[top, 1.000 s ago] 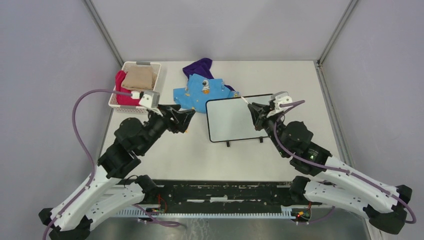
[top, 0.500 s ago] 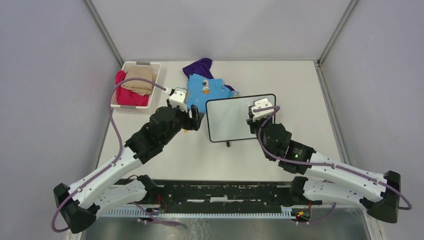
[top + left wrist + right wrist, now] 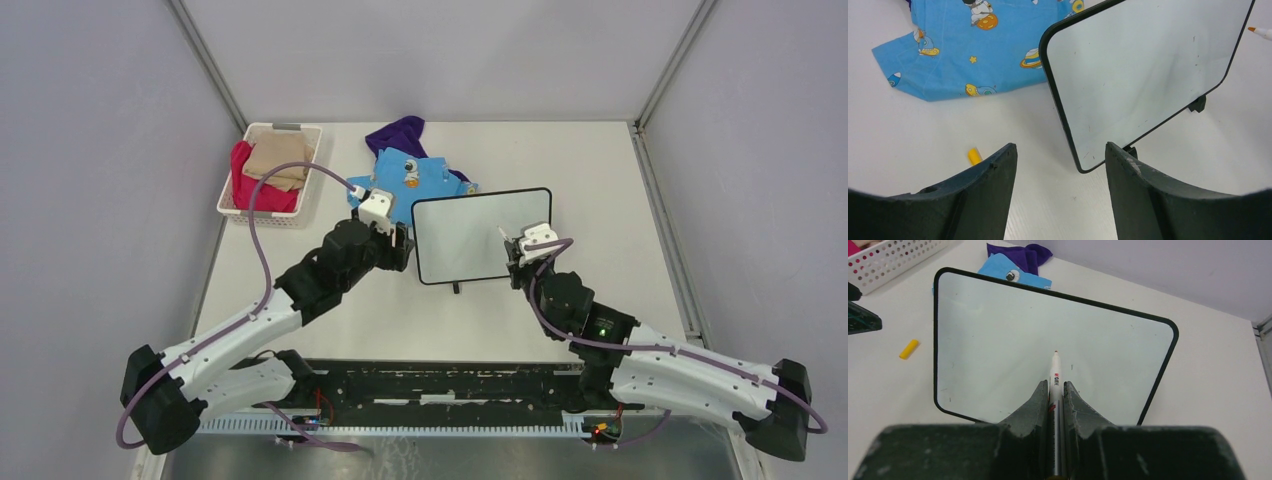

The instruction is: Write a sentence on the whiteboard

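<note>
Marker (image 3: pixel 1055 371) pinched in right gripper (image 3: pixel 1055 386), tip toward whiteboard (image 3: pixel 998 330), yellow cap (image 3: pixel 909 349) nearby

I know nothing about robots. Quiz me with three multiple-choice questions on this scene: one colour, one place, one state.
1. The patterned shirt is: A red; B blue; C green.
2. The yellow cap lies: A on the shirt; B on the whiteboard; C on the table beside the whiteboard.
3. The right gripper is: A open, empty; B shut on a marker; C shut on the cap.
Answers: B, its cloth is blue with planets; C, it rests on bare table off the frame; B, both fingers clamp the marker.
</note>
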Available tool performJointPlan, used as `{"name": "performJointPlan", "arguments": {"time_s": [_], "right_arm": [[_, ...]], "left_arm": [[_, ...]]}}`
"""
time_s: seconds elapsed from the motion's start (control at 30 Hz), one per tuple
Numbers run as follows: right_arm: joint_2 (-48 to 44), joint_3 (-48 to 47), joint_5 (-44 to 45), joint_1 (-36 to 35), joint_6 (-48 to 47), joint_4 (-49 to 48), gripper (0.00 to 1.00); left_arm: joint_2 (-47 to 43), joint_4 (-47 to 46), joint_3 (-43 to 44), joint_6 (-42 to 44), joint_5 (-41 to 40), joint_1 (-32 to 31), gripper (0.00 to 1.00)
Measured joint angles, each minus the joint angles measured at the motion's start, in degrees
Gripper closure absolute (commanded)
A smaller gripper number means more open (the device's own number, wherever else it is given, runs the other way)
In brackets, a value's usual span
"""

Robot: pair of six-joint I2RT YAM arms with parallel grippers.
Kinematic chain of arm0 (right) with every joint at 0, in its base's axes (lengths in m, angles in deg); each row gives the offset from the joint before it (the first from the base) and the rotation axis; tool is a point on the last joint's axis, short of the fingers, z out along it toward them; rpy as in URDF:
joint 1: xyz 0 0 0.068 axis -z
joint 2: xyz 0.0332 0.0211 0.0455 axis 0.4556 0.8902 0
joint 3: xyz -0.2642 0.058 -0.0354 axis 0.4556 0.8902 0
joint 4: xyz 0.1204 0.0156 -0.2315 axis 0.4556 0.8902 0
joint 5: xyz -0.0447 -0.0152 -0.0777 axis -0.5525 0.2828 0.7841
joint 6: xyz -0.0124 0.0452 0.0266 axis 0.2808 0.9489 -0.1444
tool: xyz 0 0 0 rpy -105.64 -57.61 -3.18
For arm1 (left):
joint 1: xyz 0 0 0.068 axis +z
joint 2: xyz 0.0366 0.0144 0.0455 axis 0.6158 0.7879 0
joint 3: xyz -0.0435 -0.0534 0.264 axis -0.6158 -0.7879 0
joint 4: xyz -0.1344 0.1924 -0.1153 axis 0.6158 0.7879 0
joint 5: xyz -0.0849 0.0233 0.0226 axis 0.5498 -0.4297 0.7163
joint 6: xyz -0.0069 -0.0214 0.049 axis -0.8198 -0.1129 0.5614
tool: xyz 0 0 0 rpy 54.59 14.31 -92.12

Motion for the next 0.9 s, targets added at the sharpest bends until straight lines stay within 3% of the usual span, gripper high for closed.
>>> {"name": "performJointPlan", "arguments": {"time_s": [0.17, 0.3, 0.4, 0.67, 0.9], "right_arm": [[-2.2, 2.2, -2.3, 0.0, 2.6, -1.7, 1.00], [-2.4, 2.3, -5.2, 0.0, 3.9, -2.0, 1.00], [-2.5, 2.3, -6.2, 0.0, 4.3, -1.9, 1.00], [-7.0, 1.3, -5.9, 0.0, 5.1, 3.8, 1.00], [-14.1, 1.1, -4.0, 0.0, 5.3, 9.2, 1.00]], "left_arm": [[0.0, -1.3, -1.0, -0.9, 0.1, 0.0, 0.31], [0.5, -1.7, -1.3, -5.1, 2.6, 0.0, 0.38], [2.6, -1.5, -1.3, -8.5, 4.7, -1.0, 0.38], [8.3, -1.8, -2.1, -12.8, -4.0, -16.0, 0.39], [26.9, -0.7, 4.1, -17.9, -16.0, -24.7, 0.41]]}}
